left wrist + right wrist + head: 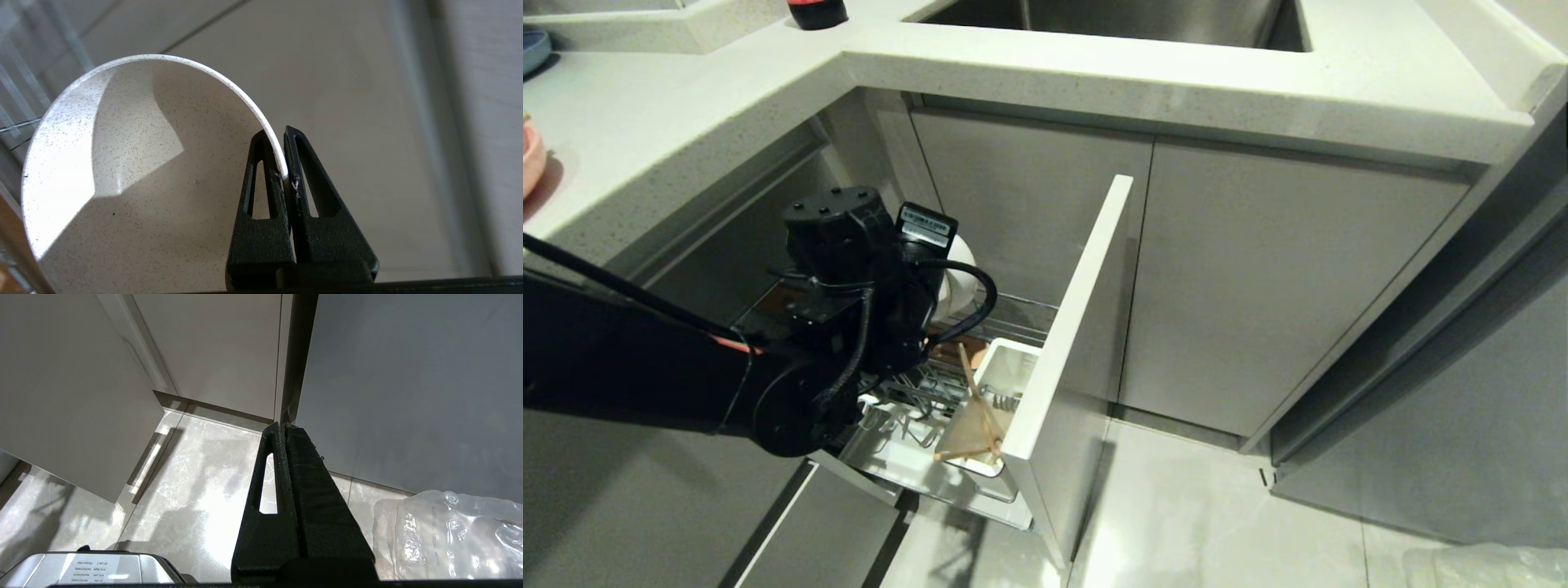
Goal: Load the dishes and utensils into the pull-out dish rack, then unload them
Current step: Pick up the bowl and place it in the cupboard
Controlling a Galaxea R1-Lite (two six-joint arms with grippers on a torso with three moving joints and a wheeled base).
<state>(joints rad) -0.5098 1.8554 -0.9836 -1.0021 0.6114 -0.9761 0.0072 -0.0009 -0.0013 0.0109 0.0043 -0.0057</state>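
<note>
The left gripper [284, 163] is pinched tight on the rim of the cream-white bowl [135, 171], just above the pull-out dish rack [931, 408]; in the head view the arm hides most of the bowl. Chopsticks [976, 408] lean in the white utensil cup [1005, 367] behind the front panel [1078, 318]. The right gripper [284, 428] hangs closed and empty over the pale tile floor [196, 477]. Beyond, the countertop [1094, 73]; a pink plate [531, 159] is cut off at the edge

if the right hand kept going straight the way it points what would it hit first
Probably the corner where the cabinet panels meet. The right hand, shut and empty, points about level toward that corner; nothing shows in between, though depth is hard to judge.
</note>
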